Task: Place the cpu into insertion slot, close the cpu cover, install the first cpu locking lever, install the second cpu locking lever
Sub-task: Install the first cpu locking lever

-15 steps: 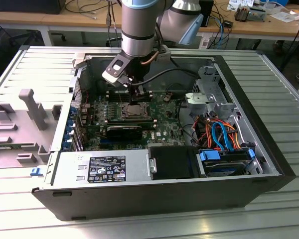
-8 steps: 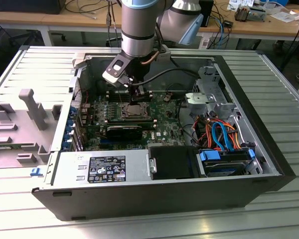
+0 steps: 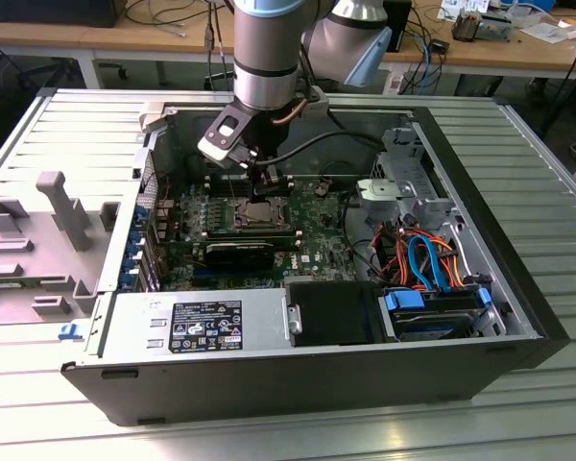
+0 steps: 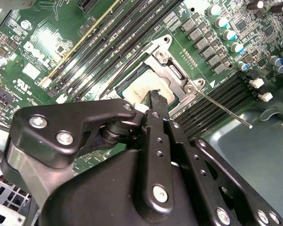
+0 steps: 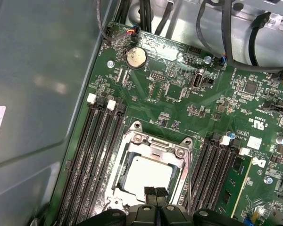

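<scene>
The dull silver square cpu (image 5: pixel 148 175) sat in the dark insertion slot (image 5: pixel 124 172) under the closed silver-grey metal cpu cover (image 5: pixel 153 147). The black gripper (image 5: pixel 155 192), clenched and empty, stood over the cover's edge, probably to press it flat.

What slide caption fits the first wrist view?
Claw over the cpu, which sits framed by the cpu cover on the motherboard.
</scene>
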Available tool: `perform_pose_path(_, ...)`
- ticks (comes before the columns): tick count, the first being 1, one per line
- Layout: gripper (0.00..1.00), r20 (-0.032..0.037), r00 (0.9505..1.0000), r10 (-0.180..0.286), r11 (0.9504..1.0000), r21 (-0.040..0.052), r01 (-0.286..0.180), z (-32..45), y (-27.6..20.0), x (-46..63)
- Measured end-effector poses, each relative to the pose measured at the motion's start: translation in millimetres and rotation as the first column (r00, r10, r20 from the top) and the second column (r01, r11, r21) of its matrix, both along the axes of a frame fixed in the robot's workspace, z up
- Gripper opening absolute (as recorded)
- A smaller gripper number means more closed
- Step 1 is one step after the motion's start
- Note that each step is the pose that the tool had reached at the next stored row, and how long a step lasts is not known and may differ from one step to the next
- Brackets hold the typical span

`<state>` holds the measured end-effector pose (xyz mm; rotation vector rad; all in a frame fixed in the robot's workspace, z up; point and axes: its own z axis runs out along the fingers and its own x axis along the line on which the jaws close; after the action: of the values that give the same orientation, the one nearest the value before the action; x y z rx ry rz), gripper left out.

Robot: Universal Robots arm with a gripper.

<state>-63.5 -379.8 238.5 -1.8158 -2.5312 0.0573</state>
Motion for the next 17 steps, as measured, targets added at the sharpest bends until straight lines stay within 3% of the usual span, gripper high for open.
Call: perform_pose_path(17,0.11,0.0,0.998,0.064,0.998,0.0,-0.064,0.0,0.0,0.0)
